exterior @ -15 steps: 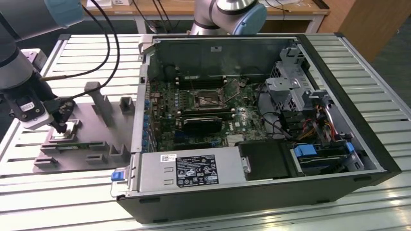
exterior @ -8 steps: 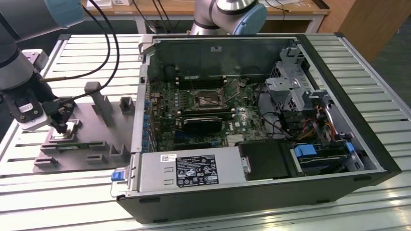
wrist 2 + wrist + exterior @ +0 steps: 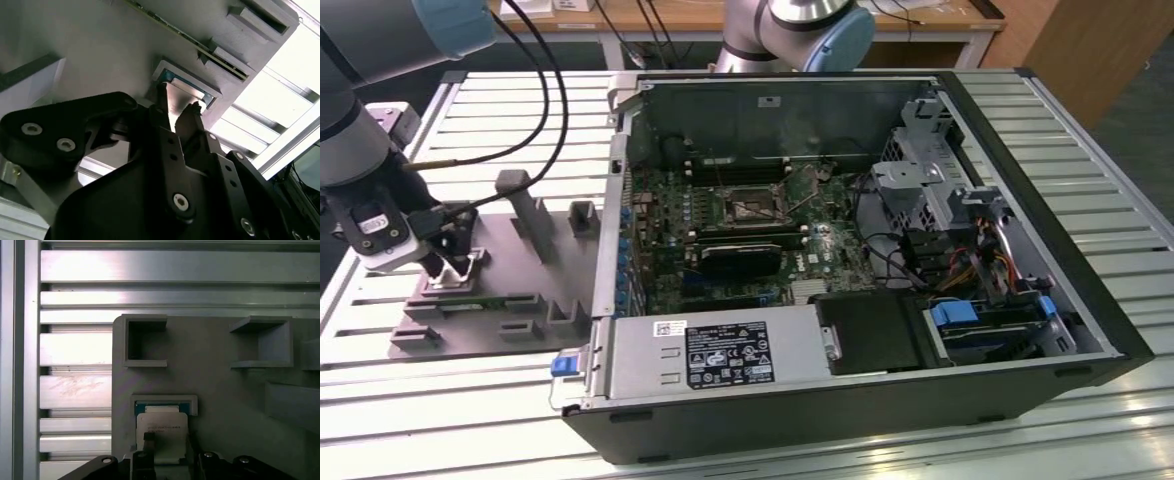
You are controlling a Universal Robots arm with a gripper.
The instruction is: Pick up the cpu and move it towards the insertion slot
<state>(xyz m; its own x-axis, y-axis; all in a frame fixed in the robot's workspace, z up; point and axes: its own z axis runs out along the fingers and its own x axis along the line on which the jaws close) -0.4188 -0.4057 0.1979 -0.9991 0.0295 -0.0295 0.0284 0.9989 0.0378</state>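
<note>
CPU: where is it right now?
The cpu lies in a framed pocket of the grey fixture plate, on the exterior view's left, outside the computer case. The tool is right over it.

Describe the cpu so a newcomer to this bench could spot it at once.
To the exterior view's left of the open computer case lies a grey fixture plate. Beneath the gripper, a framed square pocket holds the cpu: the only silvery metal square among grey plastic posts.
</note>
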